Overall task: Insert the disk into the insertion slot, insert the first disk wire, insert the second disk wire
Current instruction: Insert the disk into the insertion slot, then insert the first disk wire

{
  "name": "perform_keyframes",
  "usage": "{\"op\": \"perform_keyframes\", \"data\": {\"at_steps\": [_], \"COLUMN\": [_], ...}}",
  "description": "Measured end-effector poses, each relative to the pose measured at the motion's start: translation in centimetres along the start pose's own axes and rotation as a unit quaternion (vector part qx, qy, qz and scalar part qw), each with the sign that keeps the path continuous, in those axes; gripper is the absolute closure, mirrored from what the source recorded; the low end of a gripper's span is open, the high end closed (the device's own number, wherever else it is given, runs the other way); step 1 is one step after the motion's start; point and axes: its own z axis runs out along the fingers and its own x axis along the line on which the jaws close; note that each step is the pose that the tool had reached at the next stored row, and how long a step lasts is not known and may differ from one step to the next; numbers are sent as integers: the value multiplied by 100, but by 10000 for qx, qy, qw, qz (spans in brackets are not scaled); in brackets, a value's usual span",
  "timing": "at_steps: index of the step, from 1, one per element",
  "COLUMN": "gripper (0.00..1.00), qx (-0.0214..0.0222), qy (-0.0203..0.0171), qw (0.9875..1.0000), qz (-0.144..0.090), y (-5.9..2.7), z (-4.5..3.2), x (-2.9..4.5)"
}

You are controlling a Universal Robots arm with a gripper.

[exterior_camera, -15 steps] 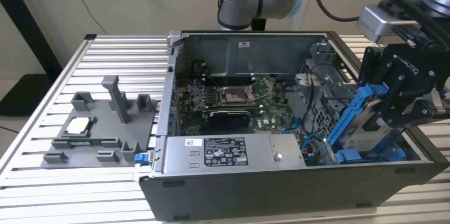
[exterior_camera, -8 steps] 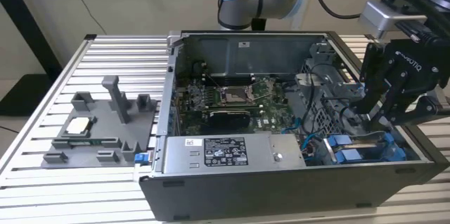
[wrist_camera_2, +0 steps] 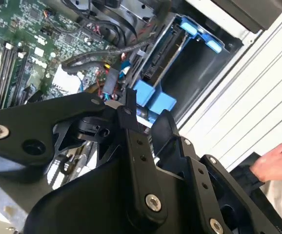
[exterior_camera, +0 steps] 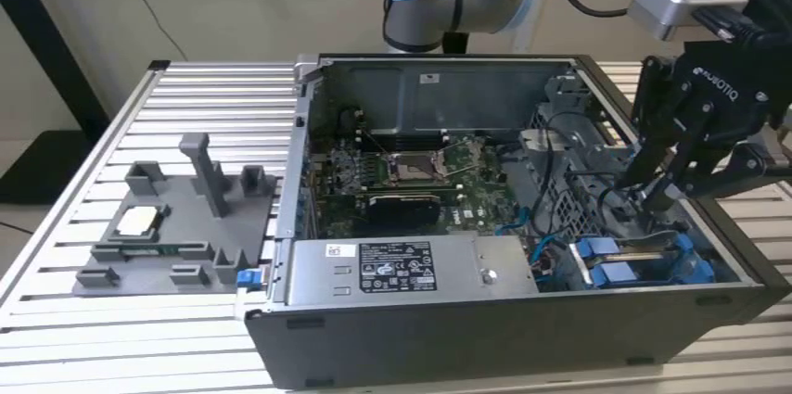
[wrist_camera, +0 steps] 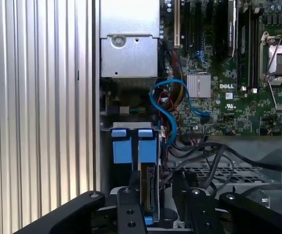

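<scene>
On the ribbed tabletop (exterior_camera: 74, 338), a grey parts fixture (exterior_camera: 173, 227) lies at the exterior view's left, beside the open computer case (exterior_camera: 495, 348). Past the power-supply box (exterior_camera: 409, 269), the disk (exterior_camera: 644, 269) sits in the insertion slot (wrist_camera_2: 199, 73) at the case's right corner. The hand (exterior_camera: 646, 192) hovers just above it, fingers apart.

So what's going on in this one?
A robot arm's black gripper hangs low inside the open grey computer case, over its corner at the exterior view's right. The silvery hard drive, in a bright blue plastic carrier, already sits in the grey sheet-metal drive bay. Whether its wires are plugged in can't be told. A person's hand rests off to the side.
</scene>
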Motion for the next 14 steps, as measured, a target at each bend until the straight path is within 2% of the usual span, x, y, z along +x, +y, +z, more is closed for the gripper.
{"op": "perform_keyframes", "data": {"at_steps": [2,4,9,12,14], "gripper": [60,60,60,60,60], "qx": [39,105,227,304,338], "qy": [-2,-5,-12,-17,-20], "qw": [10000,9999,9997,9995,9994], "qz": [-1,-2,-14,-16,-16], "y": [6,18,37,56,71], "z": [2,11,50,76,93], "x": [-53,-94,-194,-219,-219]}}
